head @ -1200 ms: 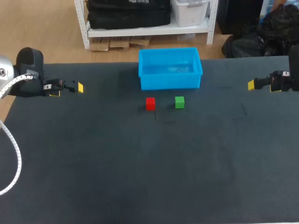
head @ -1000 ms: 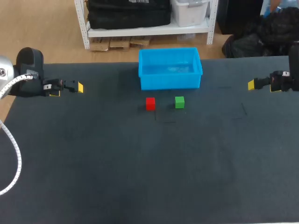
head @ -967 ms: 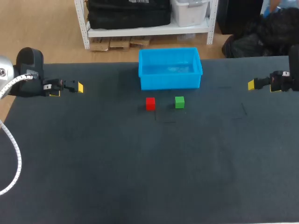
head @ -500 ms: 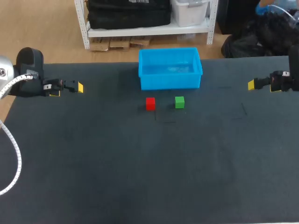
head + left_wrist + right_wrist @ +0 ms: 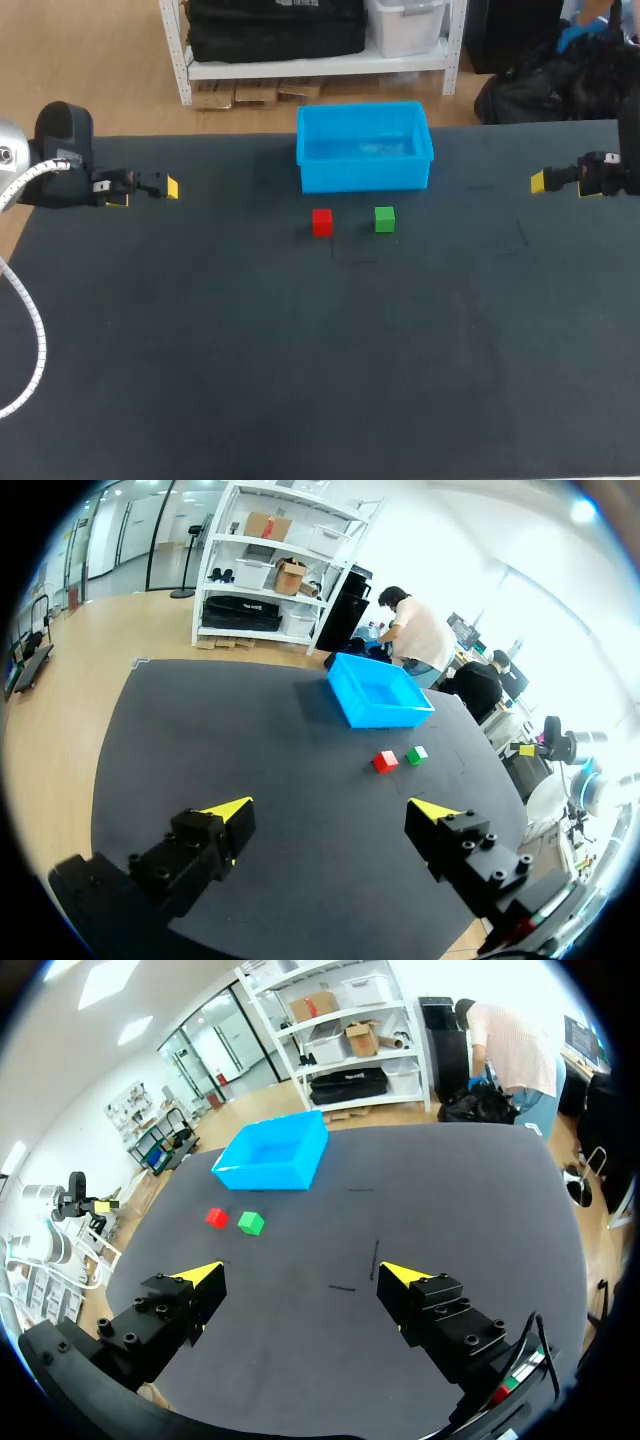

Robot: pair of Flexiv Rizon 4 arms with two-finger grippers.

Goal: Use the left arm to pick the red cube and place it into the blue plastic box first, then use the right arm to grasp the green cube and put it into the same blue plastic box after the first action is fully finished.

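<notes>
Before the blue plastic box (image 5: 364,160): red cube (image 5: 321,222), green cube (image 5: 384,219) adjacent.
My left tool (image 5: 330,808), right tool (image 5: 300,1272): spread, empty.
Risk: bumping green cube.

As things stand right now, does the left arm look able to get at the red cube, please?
Probably yes: the red cube sits on bare table, apart from the green cube and blue box, and nothing lies between it and the open fingers of the left arm.
</notes>
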